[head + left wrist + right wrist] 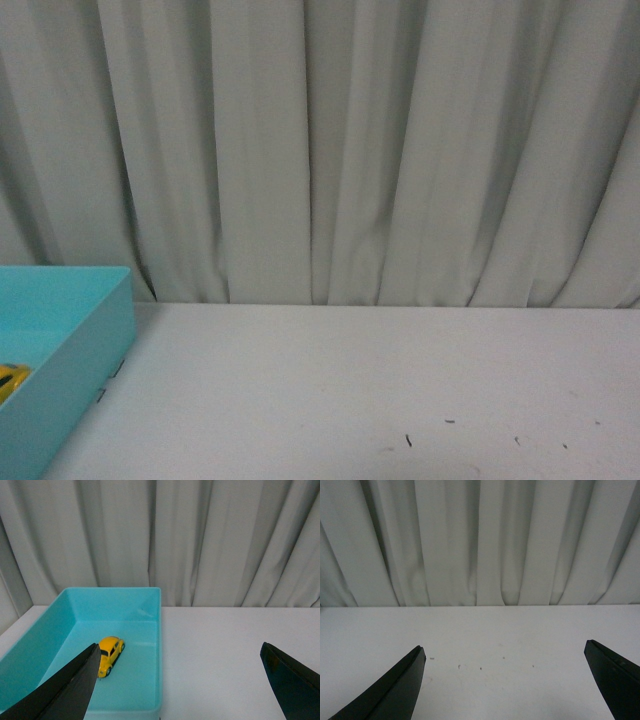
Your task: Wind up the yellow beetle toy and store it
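The yellow beetle toy (110,655) rests inside the blue bin (150,630), at 9 o'clock on the desk (350,390). Both hands (180,680) (505,680) stand wide, empty. Probably light, rigid, slippery: grip its 2 flanks.

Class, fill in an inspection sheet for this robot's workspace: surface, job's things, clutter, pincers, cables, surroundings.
Surface: white table, a few small dark specks.
Job's things: yellow beetle toy lying on its wheels inside the turquoise bin.
Clutter: nothing seen.
Pincers: left pincer open, empty, apart from the toy; right pincer open, empty, over bare table.
Cables: nothing seen.
Surroundings: pale pleated curtain behind the table.
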You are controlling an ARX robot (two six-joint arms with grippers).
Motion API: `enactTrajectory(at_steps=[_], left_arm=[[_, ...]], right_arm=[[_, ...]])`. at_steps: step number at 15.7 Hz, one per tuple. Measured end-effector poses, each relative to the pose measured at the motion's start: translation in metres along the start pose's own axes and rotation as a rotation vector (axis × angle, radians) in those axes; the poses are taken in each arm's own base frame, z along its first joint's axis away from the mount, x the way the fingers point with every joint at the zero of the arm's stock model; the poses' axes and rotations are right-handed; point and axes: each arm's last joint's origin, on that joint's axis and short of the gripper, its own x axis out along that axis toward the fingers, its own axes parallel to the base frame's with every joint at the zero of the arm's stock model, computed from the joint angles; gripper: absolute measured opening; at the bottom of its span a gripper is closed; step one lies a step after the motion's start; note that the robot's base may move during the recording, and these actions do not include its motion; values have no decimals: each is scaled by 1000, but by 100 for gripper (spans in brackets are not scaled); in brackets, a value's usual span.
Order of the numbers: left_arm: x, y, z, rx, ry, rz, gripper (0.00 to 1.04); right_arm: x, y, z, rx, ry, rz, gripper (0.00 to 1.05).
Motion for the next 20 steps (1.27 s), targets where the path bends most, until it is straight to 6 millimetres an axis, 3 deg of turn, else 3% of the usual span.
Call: enactTrajectory(at_steps=[20], left_arm=[[0, 0, 0, 0, 0, 0, 98]], right_arm=[[0, 0, 0, 0, 2, 0, 98]])
